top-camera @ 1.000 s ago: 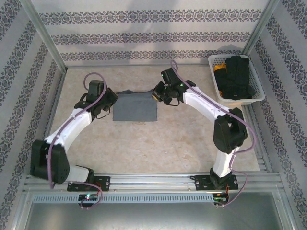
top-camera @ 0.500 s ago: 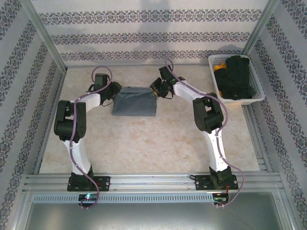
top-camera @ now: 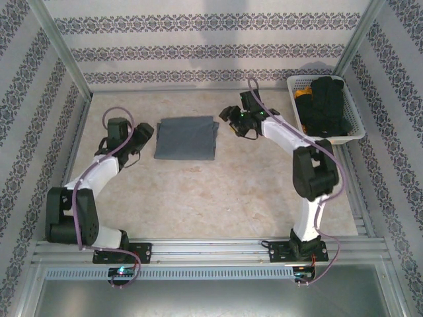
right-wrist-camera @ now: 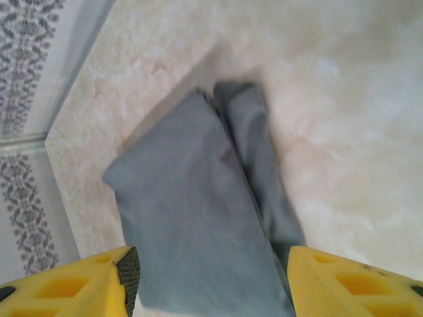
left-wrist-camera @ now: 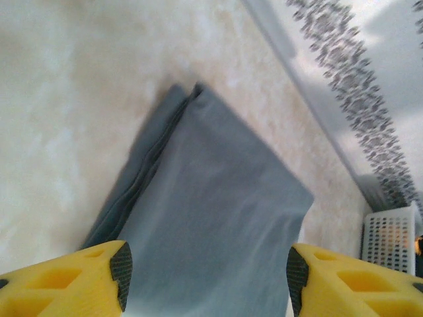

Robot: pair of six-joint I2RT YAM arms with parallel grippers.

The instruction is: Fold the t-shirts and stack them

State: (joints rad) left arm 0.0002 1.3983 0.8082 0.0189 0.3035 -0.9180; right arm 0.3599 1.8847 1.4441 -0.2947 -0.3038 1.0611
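My left claw and right claw both stand open and empty, one at each side of the folded blue-grey t-shirt flat on the table

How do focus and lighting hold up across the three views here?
Top external: evenly lit, sharp, the folded t-shirt crisp. Left wrist: soft, the yellow fingers blurred, far wall washed out. Right wrist: soft too, faint shadow beside the t-shirt.

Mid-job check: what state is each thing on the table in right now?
Slate blue-grey cloth t-shirt: folded into a rectangle, lying flat, not held.
White plastic mesh basket: upright, holding dark clothes.
Left tool: open, empty, beside the t-shirt.
Right tool: open, empty, beside the t-shirt.
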